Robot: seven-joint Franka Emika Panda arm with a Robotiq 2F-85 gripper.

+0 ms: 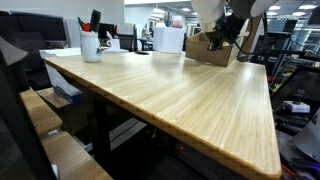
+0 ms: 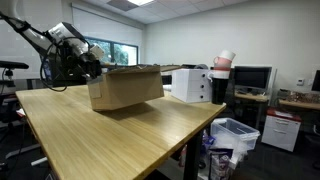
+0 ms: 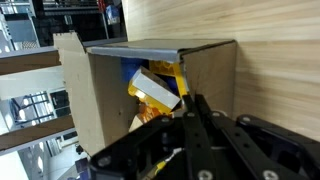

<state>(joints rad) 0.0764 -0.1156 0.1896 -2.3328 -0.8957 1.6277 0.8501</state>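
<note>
1. Open-plan office all round, and front and centre a long pale wooden desk [image 1: 170, 95] running away from the camera in an exterior view.
2. Containers first: a cardboard box [image 2: 125, 88] sits at one end of the desk, close to the edge in both exterior views.
3. Wrist view now, and the box's open side faces the camera. Inside lies a yellow packet [image 3: 155, 90] with a white face, tilted, with more orange-yellow wrapping tucked beneath it.
4. The box itself is plain brown and unprinted, with one flap splayed out to the side.
5. Here is the tool [image 3: 190, 105], black, right at the open rim of the box with its jaws pressed together. Whether any cardboard is pinched between them, I cannot tell.
6. In an exterior view the tool [image 2: 92, 62] hangs at the end of the box facing away from the room.
7. Elsewhere, a white mug [image 1: 91, 45] with pens standing in it sits at the opposite end of the desk, well apart from the box.
8. Beyond the desk sits a white machine [image 2: 190, 85], and by the desk leg a clear plastic bin [image 2: 245, 140] holds a jumble I cannot make out.
</note>
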